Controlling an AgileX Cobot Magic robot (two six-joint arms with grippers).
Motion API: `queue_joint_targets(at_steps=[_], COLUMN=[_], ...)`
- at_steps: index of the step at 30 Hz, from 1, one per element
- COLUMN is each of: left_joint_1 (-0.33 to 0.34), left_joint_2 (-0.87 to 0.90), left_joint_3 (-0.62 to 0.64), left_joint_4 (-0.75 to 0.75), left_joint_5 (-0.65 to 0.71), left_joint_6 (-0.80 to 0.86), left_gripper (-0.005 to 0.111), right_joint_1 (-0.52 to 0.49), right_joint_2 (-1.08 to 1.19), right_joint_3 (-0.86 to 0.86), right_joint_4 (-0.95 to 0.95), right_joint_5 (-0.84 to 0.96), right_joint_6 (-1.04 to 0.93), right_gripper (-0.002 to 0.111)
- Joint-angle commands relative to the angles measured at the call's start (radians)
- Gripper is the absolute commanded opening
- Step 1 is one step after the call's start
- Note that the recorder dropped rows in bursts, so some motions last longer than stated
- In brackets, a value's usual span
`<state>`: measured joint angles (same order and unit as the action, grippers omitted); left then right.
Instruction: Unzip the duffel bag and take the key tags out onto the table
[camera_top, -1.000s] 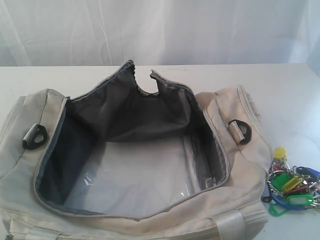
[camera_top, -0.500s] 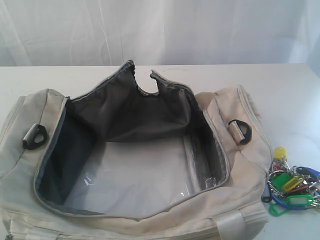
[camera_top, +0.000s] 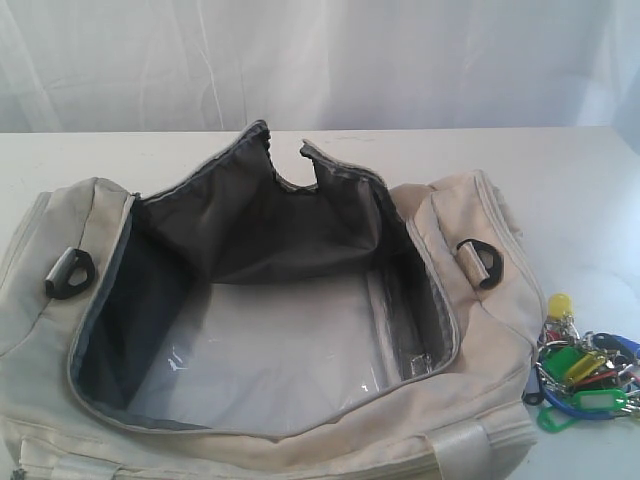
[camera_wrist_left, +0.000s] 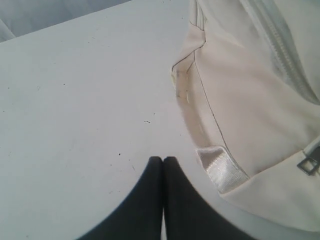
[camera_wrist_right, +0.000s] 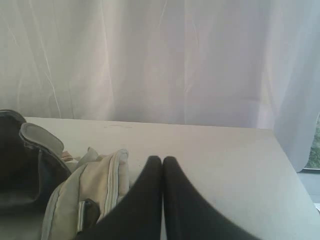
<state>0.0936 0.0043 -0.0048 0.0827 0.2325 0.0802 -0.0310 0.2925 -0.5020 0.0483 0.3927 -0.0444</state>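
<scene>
The cream fabric duffel bag (camera_top: 270, 250) gapes open on the white table (camera_top: 560, 180), colourful plastic key tags (camera_top: 585, 375) beside it, left gripper (camera_wrist_left: 163, 159) and right gripper (camera_wrist_right: 162, 158) pinched together, empty.

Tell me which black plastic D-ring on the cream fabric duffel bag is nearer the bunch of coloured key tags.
The D-ring at the exterior view's right, on the bag end beside the key tags; the other D-ring is opposite.

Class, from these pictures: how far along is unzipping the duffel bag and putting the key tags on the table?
Done: the duffel bag lies unzipped and wide open, and the key tags lie on the table beside it. In hand: nothing; the left gripper and right gripper are shut, empty. Left: seemingly nothing; no tags show inside.
</scene>
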Motion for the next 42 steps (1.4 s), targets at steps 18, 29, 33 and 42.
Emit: queue_joint_targets(at_steps=[18,29,33,42], left_joint_1=[0.003,0.003,0.003,0.003], left_joint_2=[-0.004,-0.004,-0.004,-0.004], left_joint_3=[0.005,0.005,0.005,0.005], left_joint_4=[-0.014,-0.016,-0.016,-0.016], left_joint_5=[-0.001,-0.018,-0.018,-0.031], left_joint_6=[-0.001,-0.137,-0.189,-0.189], left_gripper=[0.000,0.000,0.000,0.000], right_joint_1=[0.001,0.001,0.001,0.001], right_joint_2=[-0.004,-0.004,-0.004,-0.004], right_joint_3=[0.005,0.005,0.005,0.005], right_joint_4=[0.001,0.001,0.001,0.001], right_joint_5=[-0.005,-0.005,-0.005,-0.005], right_joint_6=[-0.005,-0.005,-0.005,-0.005], right_gripper=[0.000,0.000,0.000,0.000])
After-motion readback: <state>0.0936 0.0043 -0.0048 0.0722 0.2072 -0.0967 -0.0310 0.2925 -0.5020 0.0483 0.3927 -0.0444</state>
